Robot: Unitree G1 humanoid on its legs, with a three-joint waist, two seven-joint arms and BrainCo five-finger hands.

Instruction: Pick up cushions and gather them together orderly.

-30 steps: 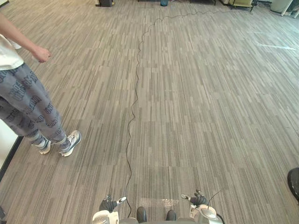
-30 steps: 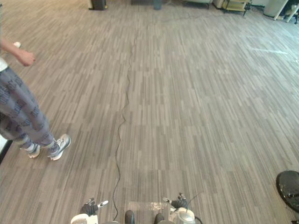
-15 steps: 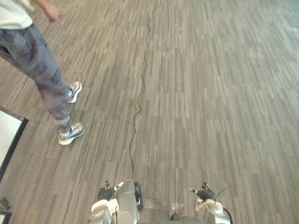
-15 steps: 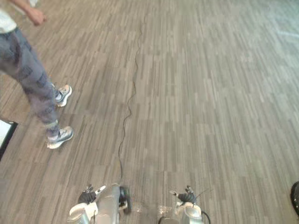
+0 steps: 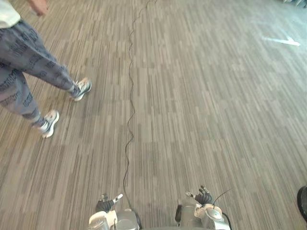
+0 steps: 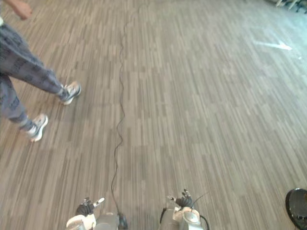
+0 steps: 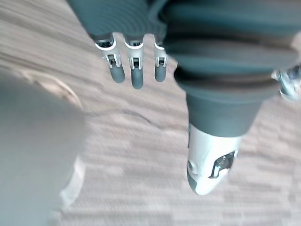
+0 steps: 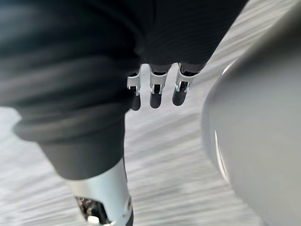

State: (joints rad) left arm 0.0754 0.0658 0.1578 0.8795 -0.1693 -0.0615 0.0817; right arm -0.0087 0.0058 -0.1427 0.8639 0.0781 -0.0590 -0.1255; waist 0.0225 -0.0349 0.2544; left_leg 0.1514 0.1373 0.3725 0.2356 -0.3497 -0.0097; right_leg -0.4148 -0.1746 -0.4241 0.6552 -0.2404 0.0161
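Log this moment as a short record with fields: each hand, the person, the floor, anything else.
left hand: low at the robot's left side, fingers straight, holding nothing
right hand: low at the robot's right side, fingers straight, holding nothing
person: ahead on the robot's left, legs wide apart, light shoes
floor: striped grey carpet, with a white mark far ahead on the right
other: dark round thing at the right edge, cut off; cannot tell what it is

Grey striped carpet floor (image 5: pixel 206 105), person's (image 5: pixel 24 57) blue-grey patterned trousers, white-grey sneakers (image 5: pixel 82 89)
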